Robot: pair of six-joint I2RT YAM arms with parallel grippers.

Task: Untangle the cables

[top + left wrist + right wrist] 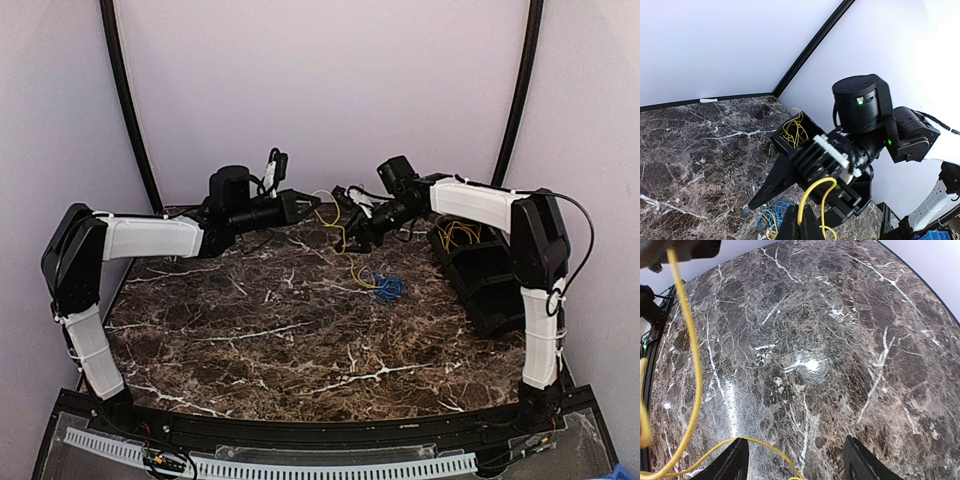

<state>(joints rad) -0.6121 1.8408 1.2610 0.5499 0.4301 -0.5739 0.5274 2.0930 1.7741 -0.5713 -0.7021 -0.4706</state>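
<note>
**Yellow cable (330, 205) pinched in left gripper (303, 205); right gripper (352, 237) released**

Top external view: both arms reach inward over the far half of the marble table (250, 330), and their grippers are near each other. The yellow cable loops in the air between the two tips. The left gripper's end is at the cable's upper part, and the right gripper is just beside the lower part. Blue cables (388, 290) lie in a small heap on the table, below and slightly right of the right gripper. A yellow strand mixed into the heap runs up toward it. A black bin (480, 270) by the right arm holds a yellow bundle (458, 233).

Left wrist view: the left gripper's fingers (790, 231) are clenched together on the yellow cable. The cable rises from their tips in an arch toward the right gripper, which is directly ahead. The blue cables are on the marble below, left of the fingers. The bin with its yellow bundle is farther back.

Right wrist view: the right gripper's fingers (735, 462) stand wide apart above the table. The yellow cable hangs down the left side from the left gripper's dark body at top left. It then sweeps across low between the open fingers, close to the left one. I cannot tell whether it touches that finger.
</note>
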